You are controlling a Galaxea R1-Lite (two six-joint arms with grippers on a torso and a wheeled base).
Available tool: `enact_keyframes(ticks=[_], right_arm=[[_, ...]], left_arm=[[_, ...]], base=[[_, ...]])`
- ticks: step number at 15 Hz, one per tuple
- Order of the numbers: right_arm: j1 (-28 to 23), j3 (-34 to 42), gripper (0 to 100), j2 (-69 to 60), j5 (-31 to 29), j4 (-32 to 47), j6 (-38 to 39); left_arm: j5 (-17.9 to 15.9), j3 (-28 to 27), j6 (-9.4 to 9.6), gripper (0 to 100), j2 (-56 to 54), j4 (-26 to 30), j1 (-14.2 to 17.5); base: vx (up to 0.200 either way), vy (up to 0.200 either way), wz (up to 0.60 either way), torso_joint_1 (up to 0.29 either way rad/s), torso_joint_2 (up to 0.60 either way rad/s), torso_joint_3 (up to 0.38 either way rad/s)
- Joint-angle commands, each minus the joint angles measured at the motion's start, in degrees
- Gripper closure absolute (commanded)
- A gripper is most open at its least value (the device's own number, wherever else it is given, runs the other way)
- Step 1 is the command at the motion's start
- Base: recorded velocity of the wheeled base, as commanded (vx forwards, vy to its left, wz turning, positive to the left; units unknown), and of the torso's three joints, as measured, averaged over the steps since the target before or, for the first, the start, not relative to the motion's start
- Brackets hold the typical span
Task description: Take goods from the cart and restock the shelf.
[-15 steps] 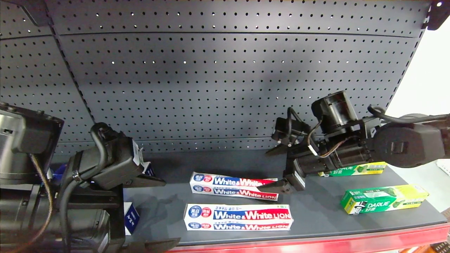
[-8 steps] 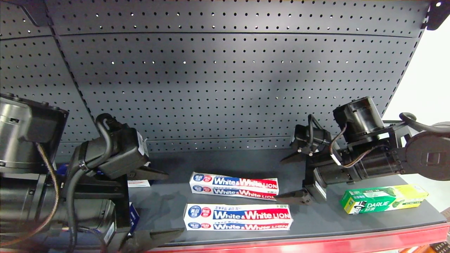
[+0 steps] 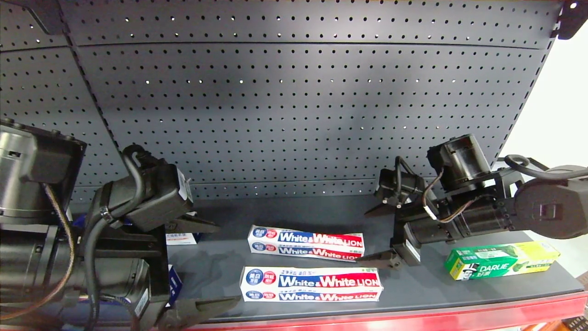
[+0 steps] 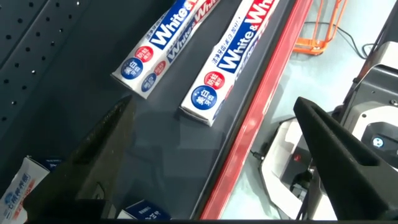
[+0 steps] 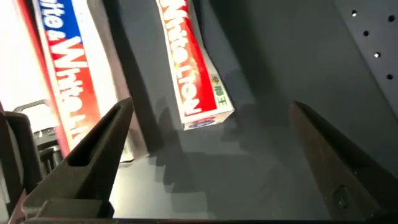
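At grey shelf [image 3: 427, 280] below pegboard [image 3: 294, 115]: toothpaste boxes [image 3: 311, 283], left claw [image 3: 228, 263], right claw [image 3: 363, 237] (both spread).

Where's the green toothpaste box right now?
The green toothpaste box lies flat at the right end of the shelf in the head view, right of the right tool.

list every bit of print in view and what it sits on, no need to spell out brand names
Front toothpaste box: large white lettering on blue and red, legible; round badges legible too.
Rear toothpaste box: same large lettering, legible.
Green toothpaste box: white lettering, legible; the rest too small.
Small white box at far left: print blurred, unreadable.
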Motion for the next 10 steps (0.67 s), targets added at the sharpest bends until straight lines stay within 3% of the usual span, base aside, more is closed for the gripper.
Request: enact_keyframes(ticks=[1,10], right_arm=[[-0.51,-0.16,0,2.05,0.05,-0.16,0.02],[-2.00,-2.88,0,4.77,0.05,-0.16,0.02]], left_arm=[[-0.01,-0.08,0.01,0,-0.02,-0.01,0.00],[-0.10,-0.17,0.09,0,0.07,-0.01,-0.44]], base=[[0.000,0.000,0.00,0.000,0.00,0.000],[0.000,0.000,0.00,0.000,0.00,0.000]])
